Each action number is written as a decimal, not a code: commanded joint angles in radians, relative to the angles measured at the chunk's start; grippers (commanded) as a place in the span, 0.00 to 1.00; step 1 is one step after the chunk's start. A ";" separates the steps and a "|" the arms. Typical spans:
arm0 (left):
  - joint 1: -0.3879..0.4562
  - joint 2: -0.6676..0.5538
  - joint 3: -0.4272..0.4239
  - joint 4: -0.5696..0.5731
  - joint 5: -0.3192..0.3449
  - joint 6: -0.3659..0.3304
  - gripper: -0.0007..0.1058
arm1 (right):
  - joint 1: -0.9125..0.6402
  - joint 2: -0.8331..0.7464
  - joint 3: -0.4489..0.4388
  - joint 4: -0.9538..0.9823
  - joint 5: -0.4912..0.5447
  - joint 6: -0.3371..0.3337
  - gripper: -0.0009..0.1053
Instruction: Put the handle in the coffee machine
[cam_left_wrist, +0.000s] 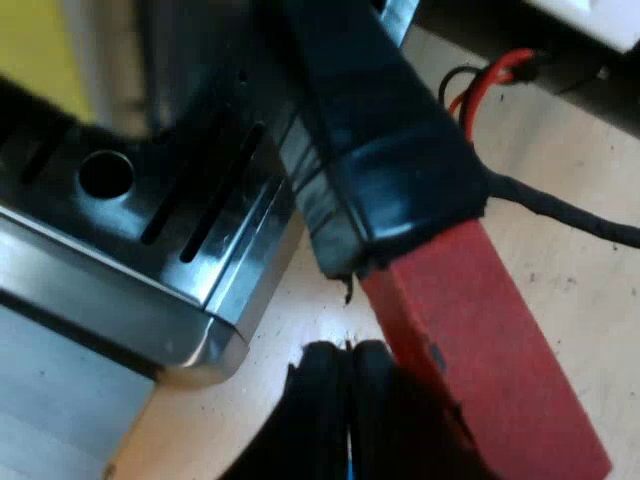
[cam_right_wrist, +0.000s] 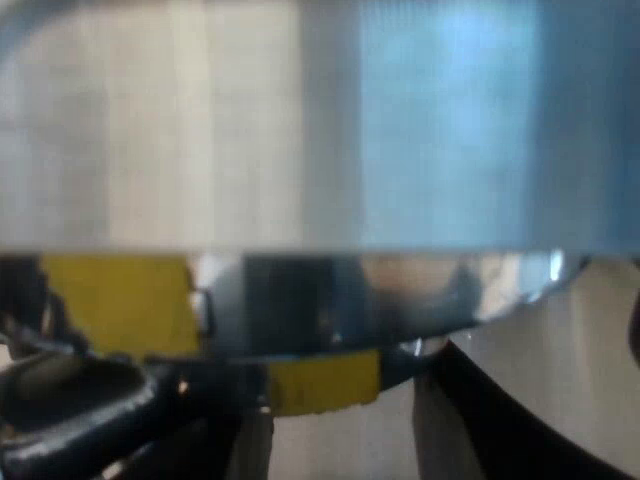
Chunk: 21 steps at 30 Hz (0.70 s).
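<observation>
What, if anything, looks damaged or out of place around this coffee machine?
The black covering on the handle ends in a ragged, torn-looking edge where the red end begins, with a small shred hanging, beside a corner of the drip tray. No spill shows on the tray.

The holder's glossy dark handle (cam_left_wrist: 370, 170), ending in a blocky red tip (cam_left_wrist: 480, 350), runs slantwise above the pale bench (cam_left_wrist: 570, 290), past the corner of the espresso machine's stainless-steel drip tray (cam_left_wrist: 190, 240). The red tip lies beyond the tray, just beside my left fingers (cam_left_wrist: 320, 400). The tray's black top plate has long slots and one round hole, and its brushed rim is rounded at the corner. I cannot tell whether the holder's far end is seated. From my right wrist, the machine's brushed metal front (cam_right_wrist: 300, 120) sits above a polished curved rim.
</observation>
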 joint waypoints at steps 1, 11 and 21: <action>-0.018 -0.039 0.011 0.003 0.075 -0.064 0.01 | -0.007 -0.052 -0.032 -0.082 -0.022 0.000 0.36; -0.024 -0.099 0.105 -0.092 0.068 -0.181 0.01 | 0.015 -0.062 0.000 -0.059 -0.011 0.003 0.36; -0.024 -0.099 0.157 -0.145 0.072 -0.204 0.01 | 0.056 -0.198 0.265 -0.052 -0.012 0.050 0.36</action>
